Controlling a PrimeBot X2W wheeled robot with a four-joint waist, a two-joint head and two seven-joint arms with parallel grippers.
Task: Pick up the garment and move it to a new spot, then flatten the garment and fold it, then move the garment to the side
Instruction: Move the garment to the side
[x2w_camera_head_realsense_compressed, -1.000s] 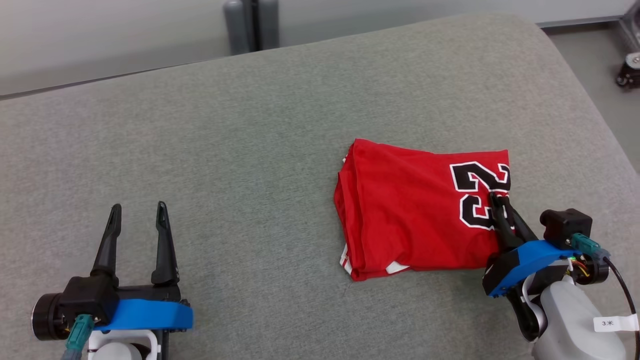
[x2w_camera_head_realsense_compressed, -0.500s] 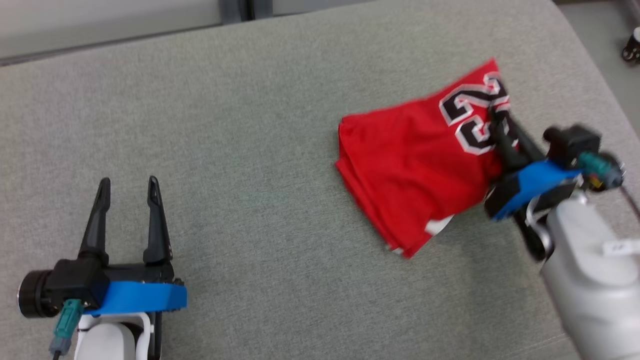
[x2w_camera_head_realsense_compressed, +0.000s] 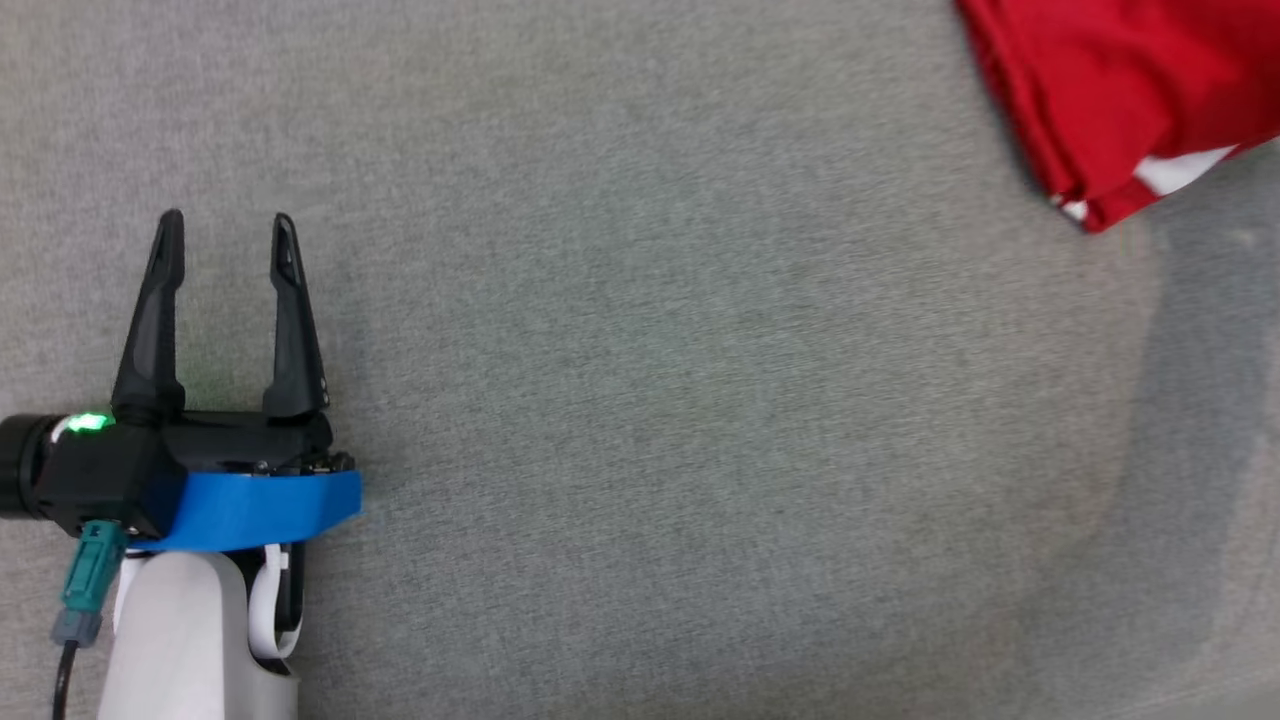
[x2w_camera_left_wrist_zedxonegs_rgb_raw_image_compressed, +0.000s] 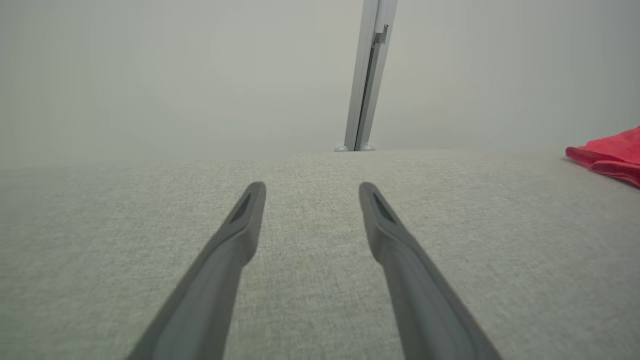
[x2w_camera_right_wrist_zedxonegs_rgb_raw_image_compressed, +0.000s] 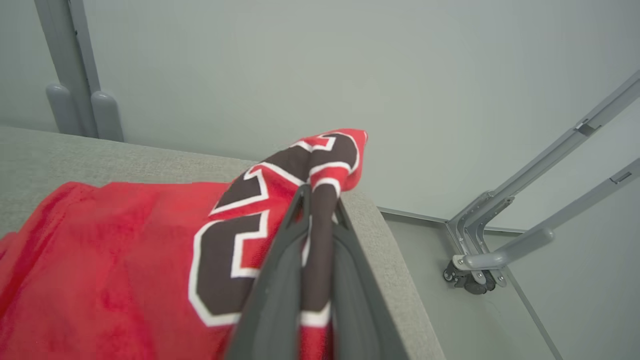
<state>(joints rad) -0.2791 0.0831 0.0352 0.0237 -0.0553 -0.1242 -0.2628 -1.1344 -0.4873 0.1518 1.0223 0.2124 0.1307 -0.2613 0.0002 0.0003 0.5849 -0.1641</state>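
Note:
The garment (x2w_camera_head_realsense_compressed: 1120, 90) is a folded red jersey with black, white-edged numbers. Its lower corner shows at the top right of the head view, and its edge (x2w_camera_left_wrist_zedxonegs_rgb_raw_image_compressed: 607, 155) shows at the far right of the left wrist view. In the right wrist view the garment (x2w_camera_right_wrist_zedxonegs_rgb_raw_image_compressed: 115, 260) is lifted at one edge, with my right gripper (x2w_camera_right_wrist_zedxonegs_rgb_raw_image_compressed: 320, 197) shut on the numbered part near the cushion's right edge. My left gripper (x2w_camera_head_realsense_compressed: 228, 235) stands open at the lower left, low over the bare fabric, far from the garment. The same open left gripper (x2w_camera_left_wrist_zedxonegs_rgb_raw_image_compressed: 311, 192) holds nothing.
The work surface is a grey fabric cushion (x2w_camera_head_realsense_compressed: 640, 400). Its right edge (x2w_camera_right_wrist_zedxonegs_rgb_raw_image_compressed: 395, 270) drops to the floor beside a grey metal frame with a caster (x2w_camera_right_wrist_zedxonegs_rgb_raw_image_compressed: 470, 277). A grey post (x2w_camera_left_wrist_zedxonegs_rgb_raw_image_compressed: 367, 75) stands behind the cushion's far edge.
The head camera has tilted down and left, so the garment has slid to the top right. The right gripper has raised the numbered edge and carried it away to the right. The left gripper stays open.

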